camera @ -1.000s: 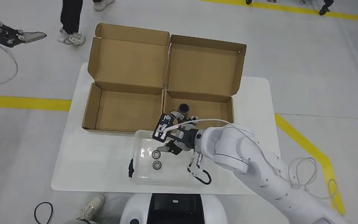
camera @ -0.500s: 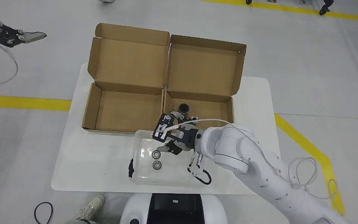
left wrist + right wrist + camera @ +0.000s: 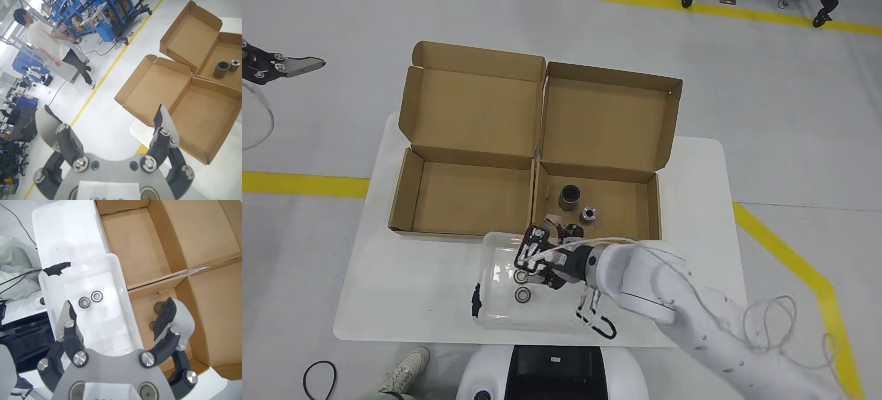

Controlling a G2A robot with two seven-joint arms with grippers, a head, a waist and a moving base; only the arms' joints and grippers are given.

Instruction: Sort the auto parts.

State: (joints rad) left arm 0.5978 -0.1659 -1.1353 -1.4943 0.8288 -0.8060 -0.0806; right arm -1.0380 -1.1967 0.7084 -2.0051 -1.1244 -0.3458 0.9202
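Clear plastic forms the tray (image 3: 492, 245) in the top view. The right gripper (image 3: 542, 262) has been drawn back from the tray's far rim within the last second and now sits over a steel bearing (image 3: 522, 275) and its twin (image 3: 524, 296), both inside the tray. Beyond that rim, a small sleeve (image 3: 589, 213) has been uncovered beside the dark bushing (image 3: 569, 197) in the right cardboard box (image 3: 642, 205). One delivery is judged done, with two bearings left to sort.

In the left wrist view, the left gripper (image 3: 103, 111) is held well apart from the tray, spread wide and empty.

In the right wrist view, the right gripper (image 3: 118, 306) is likewise seen wide and empty. The ribbed, ring-shaped bearings (image 3: 85, 302) lie close together on the tray's glossy floor.
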